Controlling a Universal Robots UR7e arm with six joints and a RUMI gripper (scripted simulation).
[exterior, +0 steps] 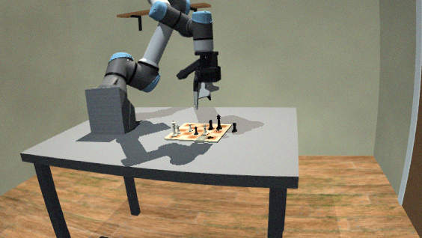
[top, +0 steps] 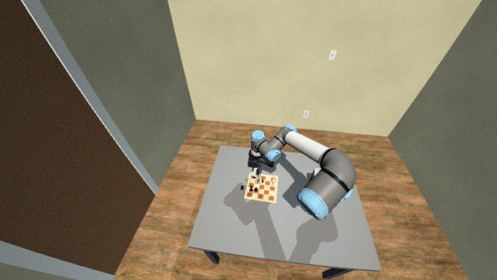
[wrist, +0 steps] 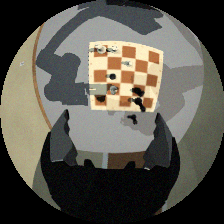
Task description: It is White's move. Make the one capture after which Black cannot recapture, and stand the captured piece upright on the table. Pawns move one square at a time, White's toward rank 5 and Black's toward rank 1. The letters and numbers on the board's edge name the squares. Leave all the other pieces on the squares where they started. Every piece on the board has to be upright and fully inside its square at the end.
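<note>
The small chessboard (exterior: 198, 133) lies on the grey table; it also shows in the top view (top: 262, 187) and in the wrist view (wrist: 125, 75). My gripper (exterior: 202, 98) is open and empty, raised well above the board's far edge; its two fingers frame the bottom of the wrist view (wrist: 111, 137). A black piece (exterior: 234, 128) stands upright on the table just off the board's edge, and shows in the wrist view (wrist: 132, 119) too. A white piece (wrist: 114, 89) stands on a square near that edge. Other black pieces (exterior: 218, 122) and white pieces (exterior: 173, 128) stand on the board.
The arm's grey base block (exterior: 108, 110) stands on the table to the left of the board. A wooden shelf (exterior: 164, 11) hangs on the wall behind the arm. The table edge runs along the front.
</note>
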